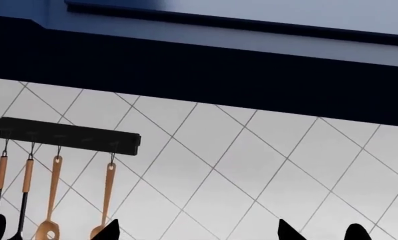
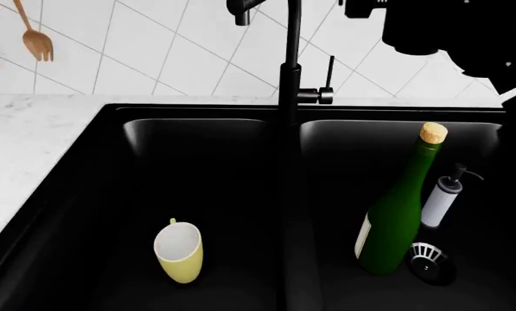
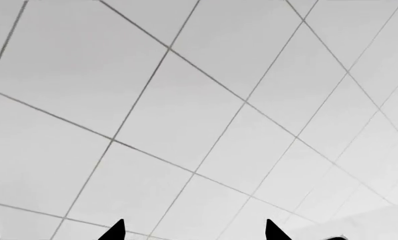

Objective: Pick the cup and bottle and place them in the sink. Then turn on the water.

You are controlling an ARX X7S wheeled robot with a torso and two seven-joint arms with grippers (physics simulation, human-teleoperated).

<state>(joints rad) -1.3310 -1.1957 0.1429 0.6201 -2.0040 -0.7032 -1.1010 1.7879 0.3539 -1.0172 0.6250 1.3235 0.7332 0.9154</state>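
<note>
— Both things are already in the black double-basin sink (image 2: 111, 113), so only the water looks left to do. The pale yellow cup (image 2: 180, 251) stands upright in the left basin, white inside facing up, well apart from the divider.

— And the bottle?

— Dark green wine bottle (image 2: 397, 207), cork on, stands tilted in the right basin, its base just beside the round metal drain (image 2: 427, 257). A small white-and-grey pump dispenser (image 2: 443, 198) sits right behind it; I cannot tell whether they touch.

— Why are the arms up high?

— My guess is they are reaching for the black tap (image 2: 290, 61) and its side lever (image 2: 327, 81). The right arm (image 2: 439, 32) shows as a dark mass near the tap's top. Each wrist view shows only dark fingertips (image 3: 115, 231) against wall tile, set wide apart with nothing between them, so both grippers look empty and spread.

— The room?

— White marble counter (image 2: 33, 129) to the left, diagonal white tiles (image 3: 185, 100), wooden spoons on a black rail (image 1: 69, 135), under a dark blue cabinet (image 1: 199, 60).
</note>
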